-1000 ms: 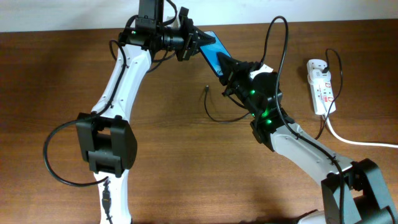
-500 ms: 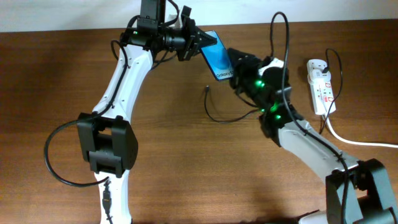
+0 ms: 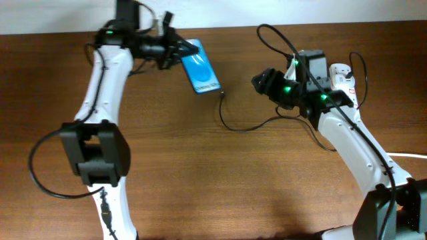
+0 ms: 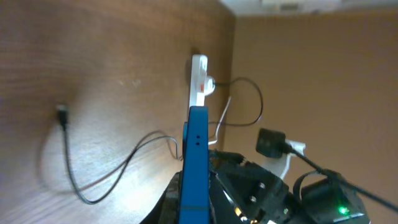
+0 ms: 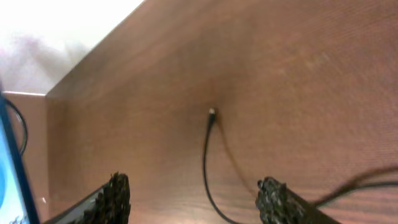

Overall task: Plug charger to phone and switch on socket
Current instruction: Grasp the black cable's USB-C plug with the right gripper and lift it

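Note:
My left gripper (image 3: 175, 51) is shut on one end of the phone (image 3: 201, 69) and holds it above the table at the back, blue screen facing up. In the left wrist view the phone (image 4: 196, 155) shows edge on between the jaws. The charger cable (image 3: 235, 127) lies loose on the wood, with its small tip (image 3: 221, 95) just below the phone and unplugged. My right gripper (image 3: 261, 81) hangs open to the right of that tip, nothing between its fingers (image 5: 115, 194); the tip (image 5: 212, 112) lies ahead of it. The white socket (image 3: 341, 72) is partly hidden behind my right arm.
The socket's thick white cord (image 3: 407, 155) runs off the right edge. A robot cable (image 3: 53, 187) loops beside the left arm's base. The table's back edge (image 3: 233, 28) meets a white wall just behind the phone.
The left arm has carried the phone to the left. The right gripper has opened, let go near the phone's lower end and drawn back right toward the socket.

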